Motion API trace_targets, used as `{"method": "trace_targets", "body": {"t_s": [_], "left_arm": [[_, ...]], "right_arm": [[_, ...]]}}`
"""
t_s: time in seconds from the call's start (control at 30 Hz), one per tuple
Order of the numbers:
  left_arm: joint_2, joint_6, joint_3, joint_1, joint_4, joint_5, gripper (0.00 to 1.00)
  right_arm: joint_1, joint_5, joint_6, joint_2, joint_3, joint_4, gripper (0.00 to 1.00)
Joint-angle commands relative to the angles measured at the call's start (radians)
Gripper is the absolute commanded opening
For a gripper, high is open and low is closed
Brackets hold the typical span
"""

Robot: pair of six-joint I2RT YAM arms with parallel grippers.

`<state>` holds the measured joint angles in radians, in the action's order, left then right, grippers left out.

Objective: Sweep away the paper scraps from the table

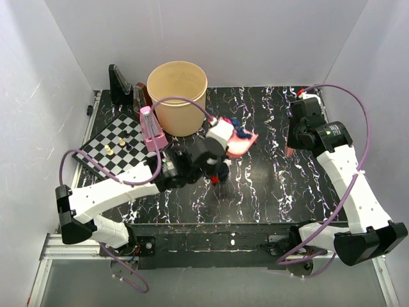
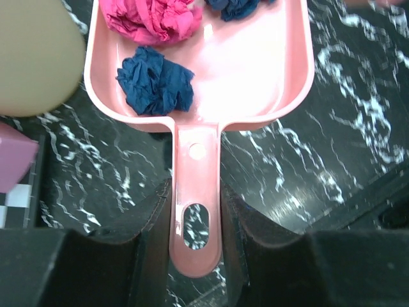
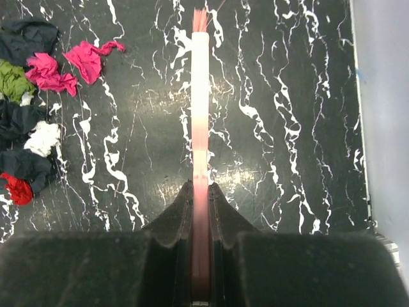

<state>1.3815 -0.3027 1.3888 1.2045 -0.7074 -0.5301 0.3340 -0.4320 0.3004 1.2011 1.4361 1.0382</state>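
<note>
My left gripper [image 2: 195, 217] is shut on the handle of the pink dustpan [image 2: 255, 70] and holds it over the table [image 2: 358, 128], near the beige bin. A magenta wad [image 2: 153, 19] and navy wads [image 2: 155, 80] lie in the pan. My right gripper [image 3: 200, 192] is shut on the pink brush [image 3: 200, 96], seen edge-on. Loose paper scraps lie to its left: magenta [image 3: 86, 57], green [image 3: 13, 80], white [image 3: 41, 137], red [image 3: 16, 188] and navy [image 3: 25, 38]. In the top view the dustpan [image 1: 243, 144] is at centre. A red scrap [image 1: 216, 180] peeks from under the left arm.
A beige bin [image 1: 177, 96] stands at the back, just left of the dustpan. A chessboard [image 1: 115, 147] with pieces lies at the left, with a pink box [image 1: 152, 128] and a black stand [image 1: 121, 86] beside it. White walls enclose the table [image 1: 268, 185].
</note>
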Motion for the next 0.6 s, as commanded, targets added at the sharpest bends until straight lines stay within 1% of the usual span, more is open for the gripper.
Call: {"method": "trace_targets", "body": {"t_s": [0.0,0.1,0.17,0.23,0.37,0.47,0.57], "left_arm": [[-0.006,0.063,0.174,-0.118,-0.092,0.051,0.00],[0.022,0.063,0.298,-0.218,-0.110,0.106,0.00],[0.043,0.042,0.361,-0.298,-0.107,0.174,0.00],[0.069,0.004,0.420,-0.391,-0.106,0.258,0.00],[0.123,-0.099,0.524,-0.541,-0.084,0.434,0.00],[0.160,-0.212,0.561,-0.655,-0.052,0.585,0.00],[0.168,-0.353,0.508,-0.767,0.049,0.749,0.00]], "right_arm": [[-0.004,0.021,0.039,-0.070,-0.026,-0.066,0.01],[-0.004,0.038,0.031,-0.078,-0.031,-0.066,0.01],[-0.004,0.053,0.025,-0.086,-0.042,-0.072,0.01],[-0.003,0.074,0.023,-0.095,-0.054,-0.086,0.01],[-0.004,0.125,0.023,-0.112,-0.072,-0.107,0.01],[-0.004,0.133,0.020,-0.118,-0.074,-0.113,0.01],[-0.004,0.137,0.022,-0.129,-0.080,-0.119,0.01]]}}
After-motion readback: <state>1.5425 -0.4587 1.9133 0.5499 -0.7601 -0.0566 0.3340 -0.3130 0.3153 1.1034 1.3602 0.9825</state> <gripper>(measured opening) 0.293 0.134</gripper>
